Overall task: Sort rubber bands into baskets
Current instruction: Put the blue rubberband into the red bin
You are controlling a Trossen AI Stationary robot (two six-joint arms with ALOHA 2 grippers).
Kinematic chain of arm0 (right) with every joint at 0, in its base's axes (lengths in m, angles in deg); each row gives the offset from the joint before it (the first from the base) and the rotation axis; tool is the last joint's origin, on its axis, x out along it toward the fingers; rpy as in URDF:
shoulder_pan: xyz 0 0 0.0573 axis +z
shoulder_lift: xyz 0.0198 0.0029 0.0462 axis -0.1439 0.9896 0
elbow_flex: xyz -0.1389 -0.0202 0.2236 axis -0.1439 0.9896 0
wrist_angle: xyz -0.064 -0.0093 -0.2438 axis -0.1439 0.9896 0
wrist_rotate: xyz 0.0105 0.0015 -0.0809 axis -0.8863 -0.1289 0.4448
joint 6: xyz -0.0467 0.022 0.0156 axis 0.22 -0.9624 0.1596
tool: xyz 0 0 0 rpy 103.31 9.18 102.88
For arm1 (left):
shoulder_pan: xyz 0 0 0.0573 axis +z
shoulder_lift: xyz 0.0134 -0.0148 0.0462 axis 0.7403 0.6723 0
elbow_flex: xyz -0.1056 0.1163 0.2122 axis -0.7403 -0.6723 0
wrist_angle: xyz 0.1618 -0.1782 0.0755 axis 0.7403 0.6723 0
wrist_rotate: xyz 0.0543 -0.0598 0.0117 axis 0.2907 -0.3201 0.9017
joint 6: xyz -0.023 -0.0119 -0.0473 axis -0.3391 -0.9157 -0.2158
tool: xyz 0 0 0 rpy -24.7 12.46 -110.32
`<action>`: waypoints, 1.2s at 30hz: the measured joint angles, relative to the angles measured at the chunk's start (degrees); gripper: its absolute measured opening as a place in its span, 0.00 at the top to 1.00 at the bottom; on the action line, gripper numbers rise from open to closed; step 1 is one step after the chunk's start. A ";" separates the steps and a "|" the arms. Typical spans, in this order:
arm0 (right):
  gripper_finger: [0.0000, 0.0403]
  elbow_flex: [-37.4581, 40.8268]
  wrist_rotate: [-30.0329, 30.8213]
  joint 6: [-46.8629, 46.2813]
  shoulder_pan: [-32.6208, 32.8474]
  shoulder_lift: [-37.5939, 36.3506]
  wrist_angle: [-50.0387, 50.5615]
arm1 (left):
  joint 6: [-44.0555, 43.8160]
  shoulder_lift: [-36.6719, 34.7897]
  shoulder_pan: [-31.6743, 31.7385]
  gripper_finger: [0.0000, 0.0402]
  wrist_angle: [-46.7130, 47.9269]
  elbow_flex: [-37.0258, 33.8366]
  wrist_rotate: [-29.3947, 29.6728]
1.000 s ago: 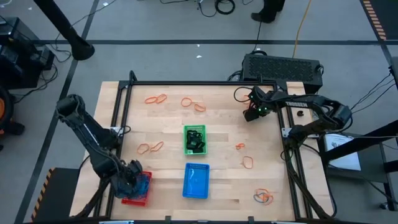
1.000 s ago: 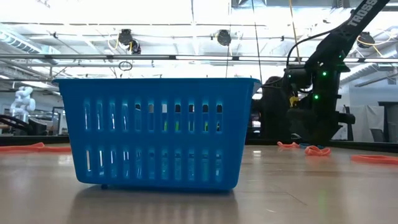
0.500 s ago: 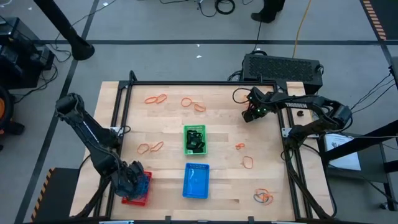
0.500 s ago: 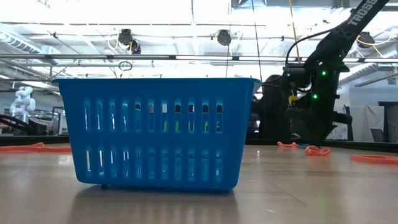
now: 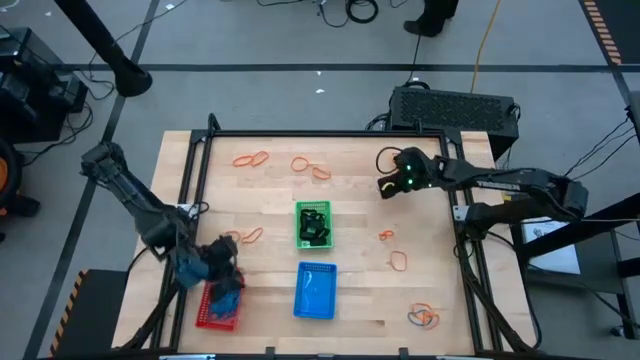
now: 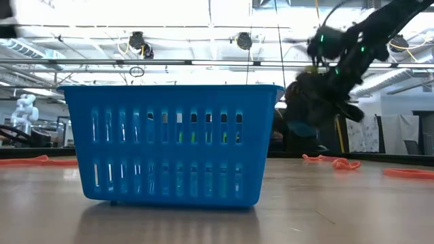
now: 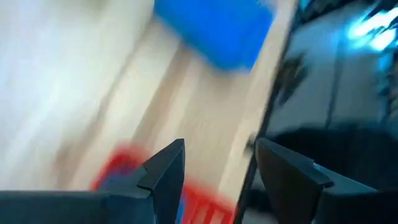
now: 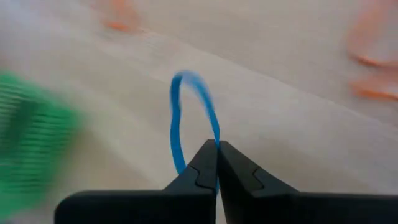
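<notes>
A blue rubber band [image 8: 186, 112] loops out of black jaws. The baskets are green [image 5: 313, 224], blue [image 5: 316, 291] and red [image 5: 218, 308], all mesh-patterned. Orange bands [image 5: 250, 158] dot the pale wood-grain surface [image 5: 360, 210]; the green basket holds black ones

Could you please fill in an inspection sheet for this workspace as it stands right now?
Surface: wooden table inside a black frame.
Job's things: green basket at the centre holding dark bands; blue basket nearer the front; red basket at the front left; orange rubber bands scattered over the table.
Clutter: nothing seen.
Grippers: left gripper open, above the red basket; right gripper shut on a blue rubber band, raised over the table's back right.
Cables: cables on the floor beyond the table.
Surroundings: black case behind the table; a person's feet at the far edge.
</notes>
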 joint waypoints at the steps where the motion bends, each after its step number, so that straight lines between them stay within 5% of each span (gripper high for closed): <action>1: 1.00 -0.02 -0.02 -1.83 1.93 -0.86 -2.58 | 2.29 -0.81 1.61 0.50 -1.89 0.02 1.58; 8: 1.00 -0.13 2.84 -12.09 14.21 -2.05 -20.21 | 23.74 -2.12 17.89 0.50 -15.43 0.02 1.26; 12: 1.00 -2.37 7.06 -15.28 20.57 -0.06 -21.94 | 25.75 0.48 30.29 0.50 -22.33 0.04 -3.42; 17: 1.00 -7.91 12.49 -15.71 26.87 3.22 -22.45 | 24.25 7.35 41.48 0.50 -33.39 0.04 -18.23; 30: 1.00 -20.44 16.85 -15.93 34.30 12.62 -16.18 | 20.85 24.53 46.17 0.50 -64.52 -0.03 -32.83; 36: 1.00 -23.49 17.14 -17.00 35.94 15.04 -14.13 | 19.20 26.54 47.13 0.50 -62.75 0.02 -30.48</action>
